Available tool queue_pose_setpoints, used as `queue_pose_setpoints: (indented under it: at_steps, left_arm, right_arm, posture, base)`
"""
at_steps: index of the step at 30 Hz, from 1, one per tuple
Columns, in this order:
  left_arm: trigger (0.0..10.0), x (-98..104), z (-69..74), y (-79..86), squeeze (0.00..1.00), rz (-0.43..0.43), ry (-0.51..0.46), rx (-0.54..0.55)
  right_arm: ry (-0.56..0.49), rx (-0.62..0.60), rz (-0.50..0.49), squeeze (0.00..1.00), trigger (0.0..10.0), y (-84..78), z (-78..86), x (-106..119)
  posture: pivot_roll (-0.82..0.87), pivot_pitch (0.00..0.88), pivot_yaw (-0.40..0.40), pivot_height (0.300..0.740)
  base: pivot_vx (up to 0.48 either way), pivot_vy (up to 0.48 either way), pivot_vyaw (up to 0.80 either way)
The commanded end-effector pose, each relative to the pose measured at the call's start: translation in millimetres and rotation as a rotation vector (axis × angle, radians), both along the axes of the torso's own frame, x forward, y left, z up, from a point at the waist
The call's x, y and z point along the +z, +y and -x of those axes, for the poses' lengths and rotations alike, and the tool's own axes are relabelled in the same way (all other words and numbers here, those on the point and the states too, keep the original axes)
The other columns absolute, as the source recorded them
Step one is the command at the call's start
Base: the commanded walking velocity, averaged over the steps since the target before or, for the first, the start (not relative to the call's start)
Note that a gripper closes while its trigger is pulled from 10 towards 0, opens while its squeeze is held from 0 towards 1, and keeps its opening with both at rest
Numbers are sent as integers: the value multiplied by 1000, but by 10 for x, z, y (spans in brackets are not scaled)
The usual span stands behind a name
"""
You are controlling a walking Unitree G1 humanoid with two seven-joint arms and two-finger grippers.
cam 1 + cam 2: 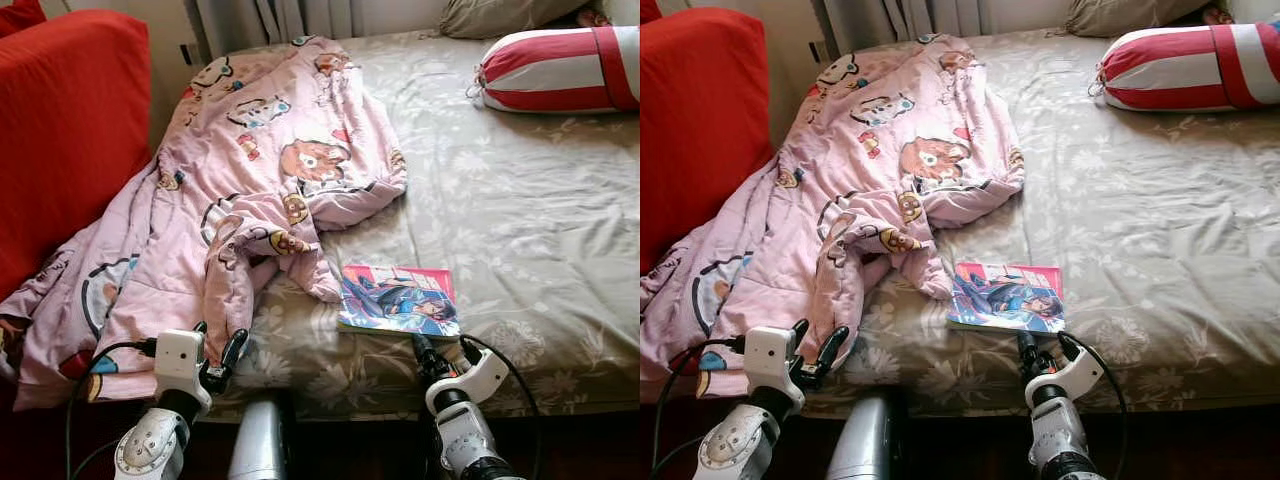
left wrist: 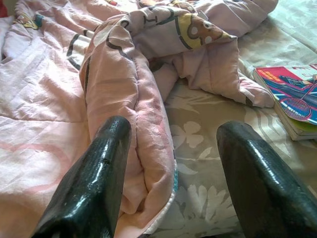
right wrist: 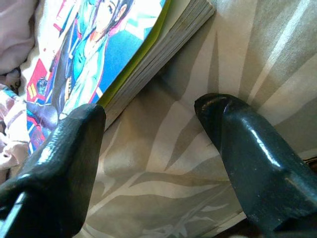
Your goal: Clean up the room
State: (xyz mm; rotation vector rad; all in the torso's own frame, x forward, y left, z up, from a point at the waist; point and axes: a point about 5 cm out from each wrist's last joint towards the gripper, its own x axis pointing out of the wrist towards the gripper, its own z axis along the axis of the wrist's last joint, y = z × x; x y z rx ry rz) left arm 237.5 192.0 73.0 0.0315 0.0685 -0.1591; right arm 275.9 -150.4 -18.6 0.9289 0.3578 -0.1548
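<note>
A pink cartoon-print quilt (image 1: pixel 250 170) lies crumpled over the left half of the bed and hangs off its front-left corner. A colourful comic book (image 1: pixel 398 298) lies flat near the bed's front edge, just right of the quilt's lower fold. My left gripper (image 1: pixel 218 345) is open at the front edge. In the left wrist view a rolled fold of the quilt (image 2: pixel 133 129) lies between its fingers (image 2: pixel 94 173). My right gripper (image 1: pixel 445 350) is open just below the book's front edge. In the right wrist view the book (image 3: pixel 84 54) lies up against its left fingertip, which overlaps the book's edge.
The bed's grey-beige floral sheet (image 1: pixel 520 220) is bare on the right half. A red-and-white striped bolster (image 1: pixel 560 68) and a grey pillow (image 1: pixel 500 15) lie at the far right. A red sofa (image 1: pixel 60 130) stands close on the left, touching the quilt.
</note>
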Motion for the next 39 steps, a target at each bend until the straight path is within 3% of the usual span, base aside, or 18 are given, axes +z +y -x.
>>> queue_pose_setpoints:
  at_steps: [1, 15, 24, 39]
  left_arm:
    - [10000, -8, -3, 21, 0, -12, 0, 6]
    - [10000, -2, -18, 31, 0, -8, -9, 7]
    - [10000, -28, -11, 28, 0, -18, -3, -4]
    - [10000, -32, 34, 34, 0, -32, 5, -17]
  right_arm:
    - [13, -2, -32, 0, 10000, 78, 27, -28]
    - [-112, -21, -48, 0, 10000, 111, 18, 51]
    - [-88, 5, -39, 0, 10000, 130, 19, 33]
    - [-97, 18, -33, 0, 10000, 65, -132, 140]
  posture:
    - [212, 52, 106, 538]
    - [200, 46, 100, 538]
    - [207, 51, 108, 538]
    - [221, 73, 122, 538]
  base:
    - [0, 0, 0]
    - [0, 0, 0]
    - [0, 0, 0]
    - [0, 0, 0]
